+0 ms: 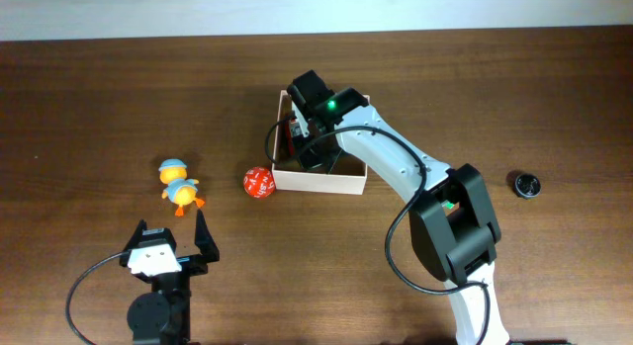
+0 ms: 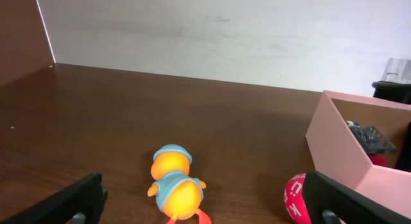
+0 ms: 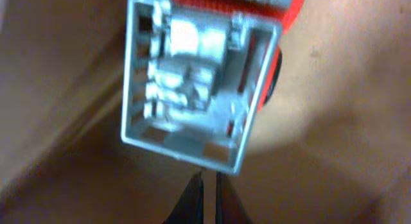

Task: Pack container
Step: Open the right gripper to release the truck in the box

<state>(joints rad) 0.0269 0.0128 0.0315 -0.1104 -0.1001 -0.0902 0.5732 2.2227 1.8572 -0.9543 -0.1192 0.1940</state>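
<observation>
dark brown tabletop (image 1: 99, 88) runs back to a pale wall (image 2: 225, 31), and we see the container (image 1: 321, 181) at mid-table, our right gripper (image 3: 209, 193) pinched together inside it, left gripper (image 1: 173, 231) spread wide near a duck (image 1: 181, 187).

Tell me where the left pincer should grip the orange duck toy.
Grip the duck toy across its round body, below the blue-capped head, from above. It lies clear of the red ball and looks narrower than the open left pincer.
</observation>
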